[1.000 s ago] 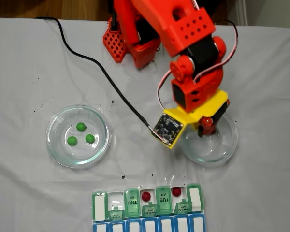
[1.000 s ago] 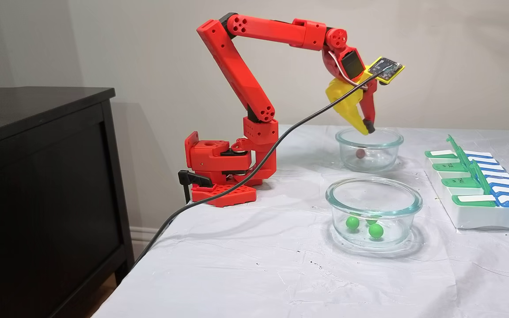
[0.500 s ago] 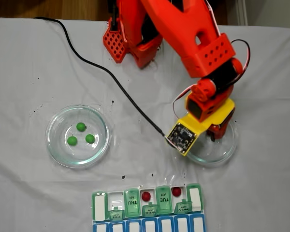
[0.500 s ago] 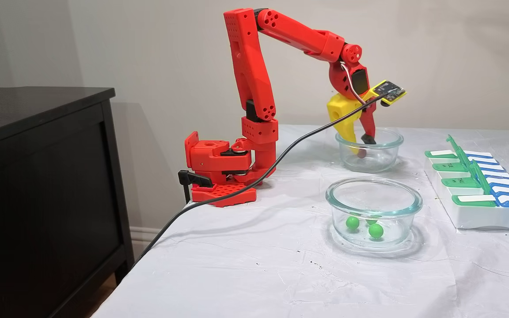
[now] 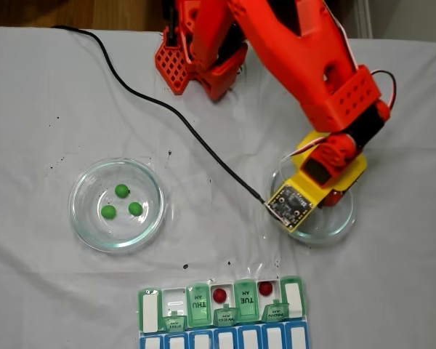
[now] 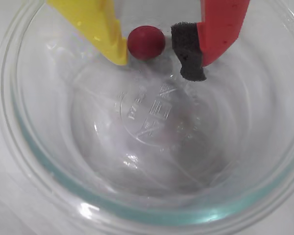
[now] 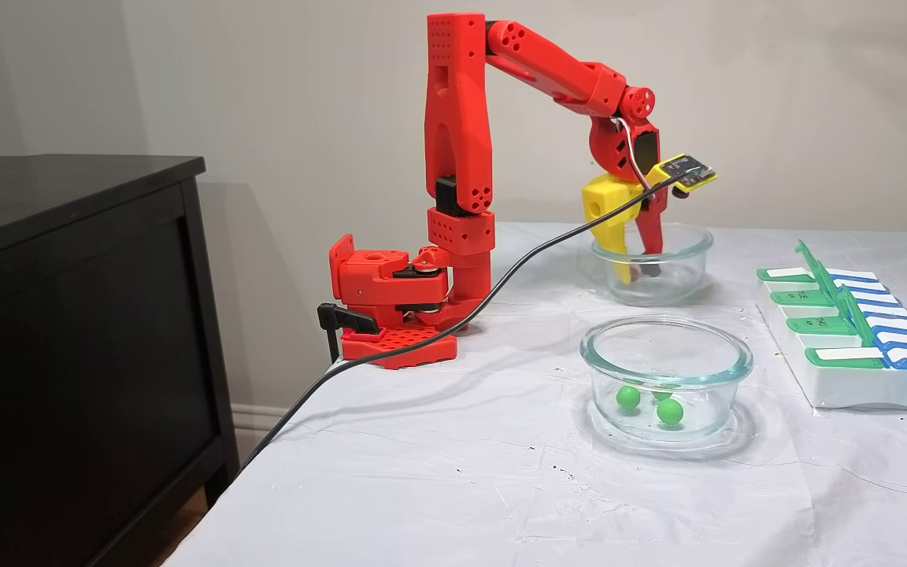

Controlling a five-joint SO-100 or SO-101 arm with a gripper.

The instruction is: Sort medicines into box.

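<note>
While the white-and-green weekly pill organizer point(image 5: 221, 302) sits at the near table edge in a fixed view with two small red balls point(image 5: 219, 295) in its open cells, three bright green balls point(image 5: 120, 190) lie in the left round glass dish point(image 5: 80, 218). Farther right, the gripper point(image 6: 154, 51) reaches inside the second glass dish point(image 6: 34, 166), parted, yellow finger point(image 6: 105, 32) touching the third red ball point(image 6: 146, 42), black pad point(image 6: 188, 54) just clear.

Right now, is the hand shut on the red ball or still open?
Open. In the wrist view the red ball sits between the hand's fingers, with a gap beside the black pad.
</note>
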